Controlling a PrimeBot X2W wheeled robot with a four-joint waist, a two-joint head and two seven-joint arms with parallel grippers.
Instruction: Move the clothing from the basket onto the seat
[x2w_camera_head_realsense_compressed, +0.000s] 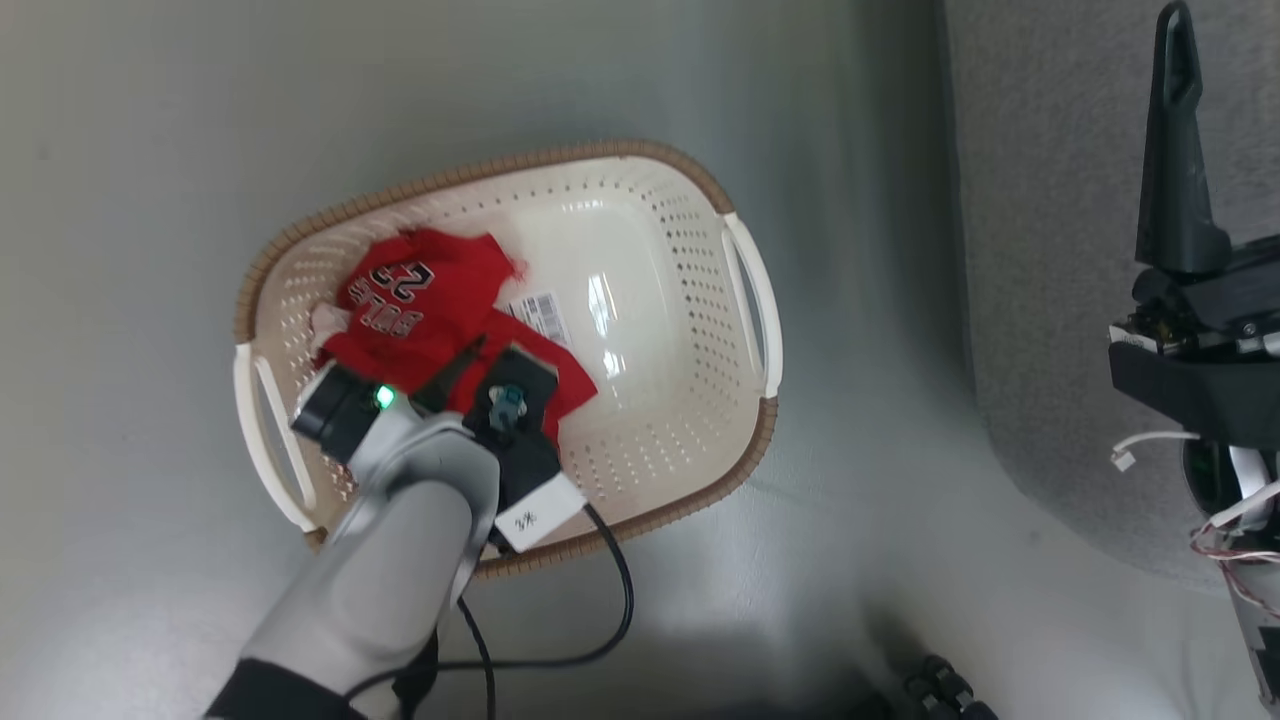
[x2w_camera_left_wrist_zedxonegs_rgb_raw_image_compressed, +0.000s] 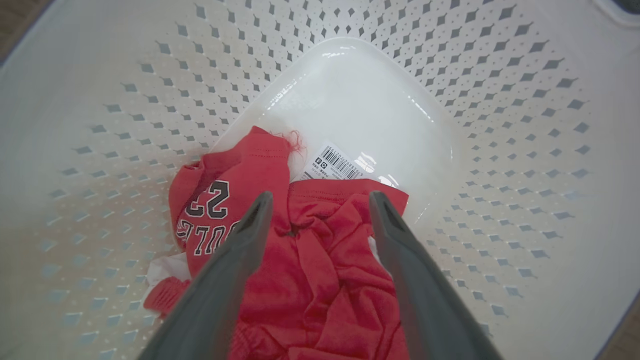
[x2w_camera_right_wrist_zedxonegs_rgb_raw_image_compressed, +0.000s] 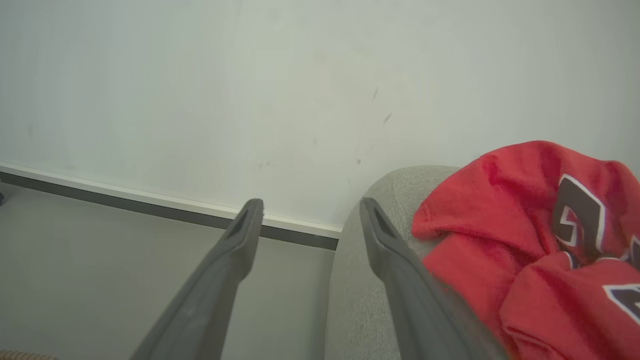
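One red jersey (x2w_camera_right_wrist_zedxonegs_rgb_raw_image_compressed: 525, 240) on the sofa cushion (x2w_camera_right_wrist_zedxonegs_rgb_raw_image_compressed: 360, 280), a second jersey (x2w_camera_head_realsense_compressed: 430, 310) in the laundry basket (x2w_camera_head_realsense_compressed: 600, 152).
My right wrist camera catches the cushion's jersey. My head camera has the basket, long axis slanting up-right toward the cushion, second jersey crumpled at its left end. My left gripper (x2w_camera_left_wrist_zedxonegs_rgb_raw_image_compressed: 320, 200) is spread wide over it; right gripper (x2w_camera_right_wrist_zedxonegs_rgb_raw_image_compressed: 307, 207) fingers parted, holding nothing.

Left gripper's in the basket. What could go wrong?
1. Open left gripper straddles crumpled red clothing; closing may pinch only a thin fold that slips.
2. Black cable crosses the basket rim; lifting might snag it.
3. The other red garment on the seat lies near its rounded edge beside the right gripper; a bump could drop it.
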